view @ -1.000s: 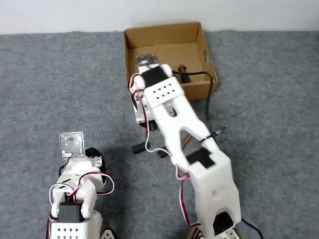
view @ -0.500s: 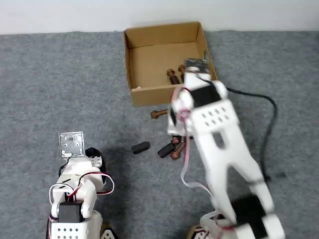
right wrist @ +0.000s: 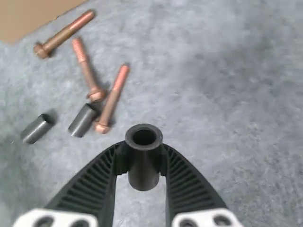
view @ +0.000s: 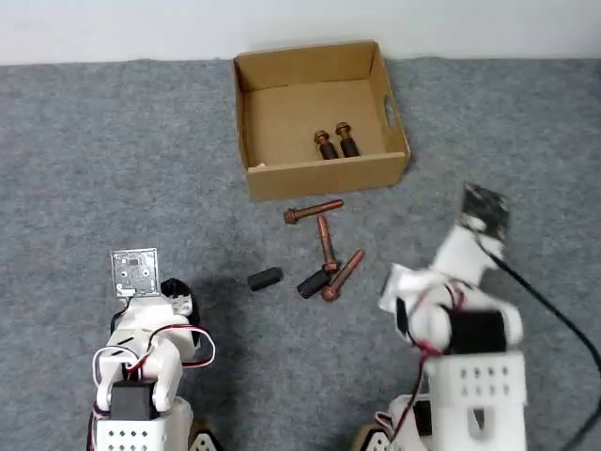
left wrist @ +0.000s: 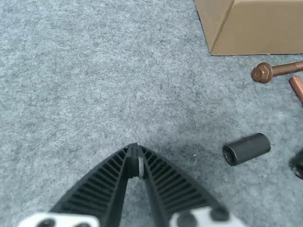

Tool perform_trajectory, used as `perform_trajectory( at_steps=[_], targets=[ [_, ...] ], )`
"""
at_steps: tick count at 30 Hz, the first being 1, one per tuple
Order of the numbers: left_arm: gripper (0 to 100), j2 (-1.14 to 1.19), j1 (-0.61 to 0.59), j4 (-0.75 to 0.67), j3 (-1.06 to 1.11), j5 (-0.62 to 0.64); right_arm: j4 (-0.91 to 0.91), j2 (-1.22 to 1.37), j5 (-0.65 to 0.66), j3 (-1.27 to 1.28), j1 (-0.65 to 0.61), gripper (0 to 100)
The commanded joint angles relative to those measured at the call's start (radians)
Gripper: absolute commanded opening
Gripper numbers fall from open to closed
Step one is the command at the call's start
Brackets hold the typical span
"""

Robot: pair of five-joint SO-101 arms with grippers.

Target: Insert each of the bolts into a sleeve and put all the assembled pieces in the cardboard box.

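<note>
My right gripper [right wrist: 142,152] is shut on a black sleeve [right wrist: 143,163], held upright with its bore facing the camera, above the carpet near three loose copper bolts [right wrist: 111,98]. Two more black sleeves [view: 265,278] [view: 313,284] lie beside the bolts [view: 313,210]. The cardboard box [view: 254,113] at the back holds two assembled pieces [view: 336,143]. My left gripper [left wrist: 134,161] is shut with nothing in it, low over the carpet, with one sleeve [left wrist: 246,149] off to its side. The right arm [view: 460,329] is folded back at the near right, the left arm [view: 141,348] at the near left.
Grey carpet covers the table. The box's front wall [view: 324,177] stands just behind the loose bolts. One box corner [left wrist: 246,26] and a bolt head [left wrist: 262,72] lie beyond the left gripper. Open carpet stretches to the left of the box.
The right arm has swung from over the box back to the near right of the table. The left arm, the loose bolts and the two sleeves on the carpet have not moved.
</note>
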Motion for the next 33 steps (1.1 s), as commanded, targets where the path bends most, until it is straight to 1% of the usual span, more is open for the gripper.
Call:
perform_trajectory(
  at_steps=[1, 3, 7, 12, 17, 21, 24, 27, 30, 33],
  targets=[
    [0, 0.002, 0.046, -0.008, -0.008, -0.011, -0.015, -0.165, 0.015, 0.077, 0.09, 0.9],
    [0, 0.002, 0.071, -0.009, -0.008, -0.011, -0.016, -0.248, 0.048, 0.133, 0.14, 0.9],
    [0, 0.003, 0.083, -0.037, -0.008, -0.011, -0.012, -0.409, 0.055, 0.219, 0.217, 0.9],
    [1, -0.005, 0.083, -0.041, -0.008, -0.015, -0.01, -0.556, 0.077, 0.279, 0.231, 0.9],
    [1, 0.0, 0.087, -0.087, -0.018, -0.072, 0.004, -0.628, 0.081, 0.284, 0.237, 0.9],
    [1, 0.002, 0.157, -0.054, -0.125, -0.095, 0.007, -0.665, 0.08, 0.284, 0.289, 0.8],
    [0, 0.018, 0.215, -0.025, -0.234, -0.095, 0.013, -0.667, 0.08, 0.285, 0.294, 0.8],
    [0, 0.157, 0.245, 0.003, -0.32, -0.095, 0.013, -0.667, 0.08, 0.287, 0.292, 0.8],
    [0, 0.399, 0.265, -0.002, -0.463, -0.094, 0.013, -0.667, 0.078, 0.29, 0.292, 0.8],
    [0, 0.672, 0.316, 0.008, -0.642, -0.094, 0.008, -0.667, 0.078, 0.301, 0.292, 0.8]
  ],
)
